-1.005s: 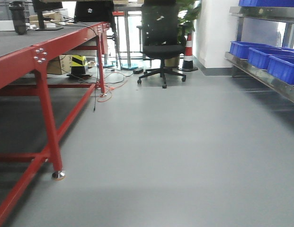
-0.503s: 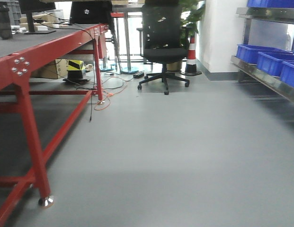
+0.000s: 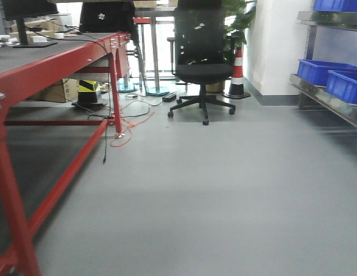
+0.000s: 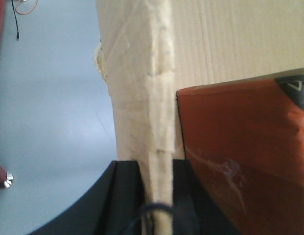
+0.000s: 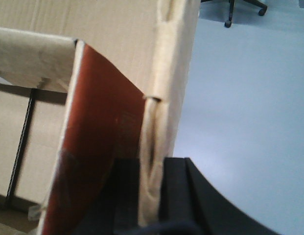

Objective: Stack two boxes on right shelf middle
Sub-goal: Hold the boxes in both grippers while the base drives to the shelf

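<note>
Everything in the front view has slid nearer and outward. The red worktop (image 3: 57, 54) now runs off the near left edge with its caster out of sight. The chair (image 3: 202, 63) looks larger at the far end, and the blue bins (image 3: 319, 70) have drifted toward the right edge. So my base is rolling forward along the floor (image 3: 224, 190), and I judge the step in hand to be carrying, not placing.

Both wrist views show the box (image 4: 230, 44). My left jaws are clamped on a taped, wrinkled edge of it, one black finger on each side. My right jaws pinch a like edge the same way. The box hangs between my arms above the floor and touches no shelf. A red-brown panel (image 4: 240, 161) sits just beside the gripped edge. I cannot tell what it is, nor whether a second box rides along.

As I judge it, the pick-up is done and everything after it is still to do. The shelf (image 3: 339, 110) is at the far right, well apart from me, and its visible level holds bins. I have yet to pull alongside, turn right, set the box on the middle level and stack the other on top.
</note>
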You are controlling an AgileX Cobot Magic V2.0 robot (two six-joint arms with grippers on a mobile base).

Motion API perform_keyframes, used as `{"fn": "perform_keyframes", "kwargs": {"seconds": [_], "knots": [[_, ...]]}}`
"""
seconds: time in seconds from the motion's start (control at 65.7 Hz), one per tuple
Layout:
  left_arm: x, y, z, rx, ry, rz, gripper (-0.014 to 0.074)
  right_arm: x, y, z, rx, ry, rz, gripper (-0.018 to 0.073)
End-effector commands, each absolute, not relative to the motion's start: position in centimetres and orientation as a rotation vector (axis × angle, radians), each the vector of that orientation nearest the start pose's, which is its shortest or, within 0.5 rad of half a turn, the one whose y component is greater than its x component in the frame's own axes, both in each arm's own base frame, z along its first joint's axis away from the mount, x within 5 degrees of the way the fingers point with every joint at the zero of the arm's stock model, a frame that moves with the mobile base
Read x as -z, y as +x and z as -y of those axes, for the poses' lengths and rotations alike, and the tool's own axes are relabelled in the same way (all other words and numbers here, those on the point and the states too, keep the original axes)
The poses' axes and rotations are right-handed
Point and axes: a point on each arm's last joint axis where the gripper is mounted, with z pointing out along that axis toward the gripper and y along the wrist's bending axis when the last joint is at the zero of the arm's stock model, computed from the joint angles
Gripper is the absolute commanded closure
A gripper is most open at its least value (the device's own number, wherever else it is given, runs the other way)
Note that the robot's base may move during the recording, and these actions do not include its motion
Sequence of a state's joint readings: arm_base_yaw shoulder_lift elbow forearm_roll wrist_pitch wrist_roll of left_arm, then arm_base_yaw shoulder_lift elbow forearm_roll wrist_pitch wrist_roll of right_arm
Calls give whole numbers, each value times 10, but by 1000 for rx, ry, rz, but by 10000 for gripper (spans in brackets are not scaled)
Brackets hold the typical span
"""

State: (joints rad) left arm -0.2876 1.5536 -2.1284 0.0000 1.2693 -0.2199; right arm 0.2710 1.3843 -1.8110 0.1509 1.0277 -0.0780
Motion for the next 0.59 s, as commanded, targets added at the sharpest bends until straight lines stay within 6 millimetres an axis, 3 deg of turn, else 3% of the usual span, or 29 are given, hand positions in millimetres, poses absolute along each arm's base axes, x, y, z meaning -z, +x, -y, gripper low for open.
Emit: {"fn": "perform_keyframes", "kwargs": {"seconds": [0.0, 0.579], "knots": [[-537, 276, 80, 294, 66, -2115, 708, -516, 257, -80, -274, -352, -1987, 712], [-537, 277, 80, 289, 65, -2115, 708, -516, 257, -80, -274, -352, -1987, 712]]}}
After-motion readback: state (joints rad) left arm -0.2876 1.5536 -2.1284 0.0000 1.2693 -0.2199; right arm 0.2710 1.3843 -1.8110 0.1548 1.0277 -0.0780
